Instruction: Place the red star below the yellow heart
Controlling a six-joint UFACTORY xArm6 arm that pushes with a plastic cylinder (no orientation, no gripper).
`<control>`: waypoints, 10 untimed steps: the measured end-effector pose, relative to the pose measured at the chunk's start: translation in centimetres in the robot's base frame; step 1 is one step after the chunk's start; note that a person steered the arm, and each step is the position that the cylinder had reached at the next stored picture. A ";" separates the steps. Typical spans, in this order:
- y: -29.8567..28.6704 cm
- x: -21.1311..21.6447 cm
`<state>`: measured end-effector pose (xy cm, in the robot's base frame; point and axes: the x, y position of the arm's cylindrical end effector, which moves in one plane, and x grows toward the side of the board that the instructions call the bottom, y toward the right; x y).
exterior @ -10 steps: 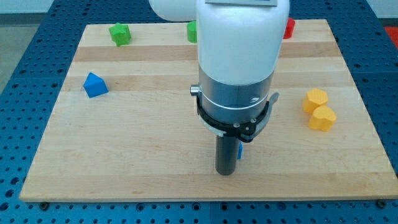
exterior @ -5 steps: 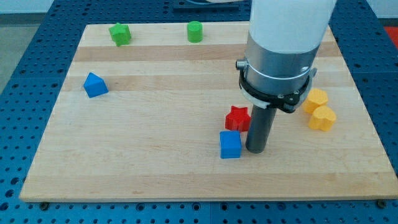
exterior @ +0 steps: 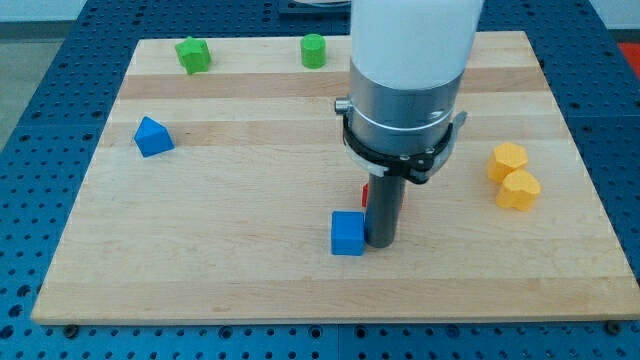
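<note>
Camera view: my tip (exterior: 380,243) shifted left, pushing blue cube (exterior: 348,233); red star (exterior: 366,193) mostly hidden.

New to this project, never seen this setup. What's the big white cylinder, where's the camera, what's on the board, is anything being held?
The white and grey cylinder is the end of a robot arm. It has no gripper, only a dark rod whose lower end, my tip, slides on the wooden board and pushes blocks. Nothing is held.

There is one camera, looking down at the board at an angle; its mount is not recorded.

On the board: a blue cube right against the tip's left side, a red block mostly hidden behind the rod, two yellow blocks touching at the view's right, a blue block at the left, and two green blocks along the top.
</note>
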<state>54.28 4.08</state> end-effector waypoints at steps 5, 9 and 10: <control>-1.5 0.0; -0.9 0.0; -0.9 0.0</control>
<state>54.29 3.14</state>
